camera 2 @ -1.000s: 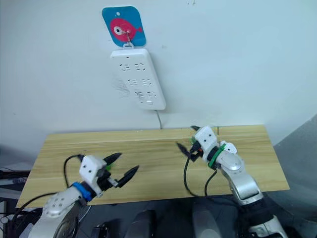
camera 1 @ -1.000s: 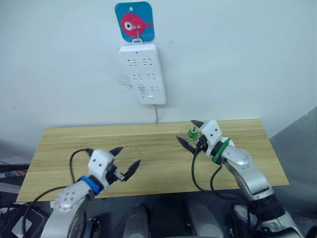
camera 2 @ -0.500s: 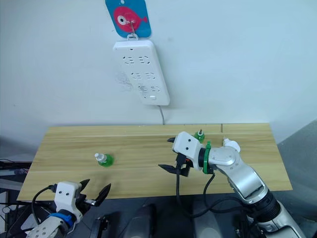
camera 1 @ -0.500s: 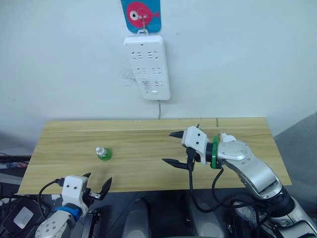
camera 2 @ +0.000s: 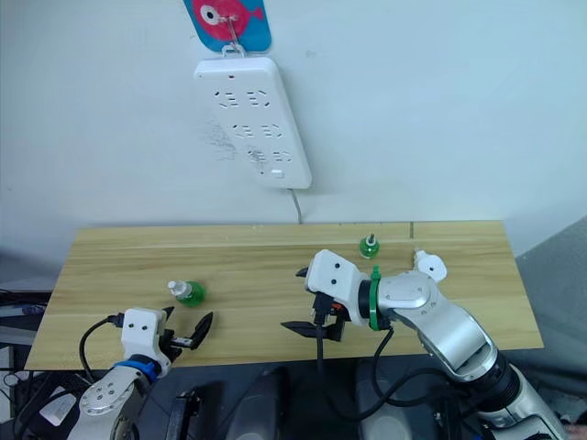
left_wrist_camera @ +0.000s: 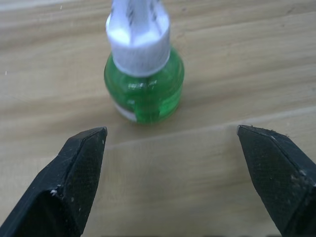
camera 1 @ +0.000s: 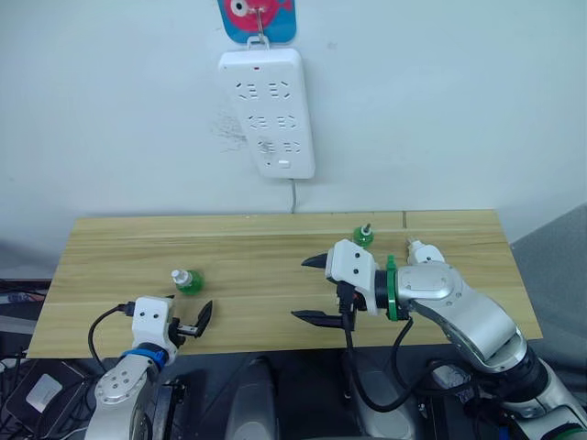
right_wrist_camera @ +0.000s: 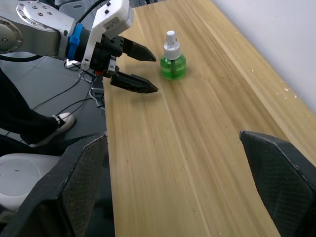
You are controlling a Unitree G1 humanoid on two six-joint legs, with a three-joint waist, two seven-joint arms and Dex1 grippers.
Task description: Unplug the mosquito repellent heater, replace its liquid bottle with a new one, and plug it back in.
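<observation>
Hovering at the near edge of the wooden table (camera 1: 275, 240), my left gripper (camera 1: 191, 321) has its two black fingers spread wide and holds nothing. Just beyond its tips stands a green liquid bottle with a white cap (camera 1: 187, 280), upright on the table; in the left wrist view this bottle (left_wrist_camera: 143, 79) sits between the lines of the two fingertips but farther out, untouched. My right gripper (camera 1: 316, 290) is likewise released, its fingers far apart over the middle of the table, empty, pointing toward my left side. A second green liquid bottle (camera 1: 363, 237) stands upright near the far edge, behind my right wrist. The mosquito repellent heater (camera 1: 426, 254), a small rounded white unit, lies on the table just beside my right forearm, partly hidden by it. A white power strip (camera 1: 267, 111) hangs on the wall above the table, its sockets unoccupied, under a blue hook plate bearing a red fish (camera 1: 258, 18).
</observation>
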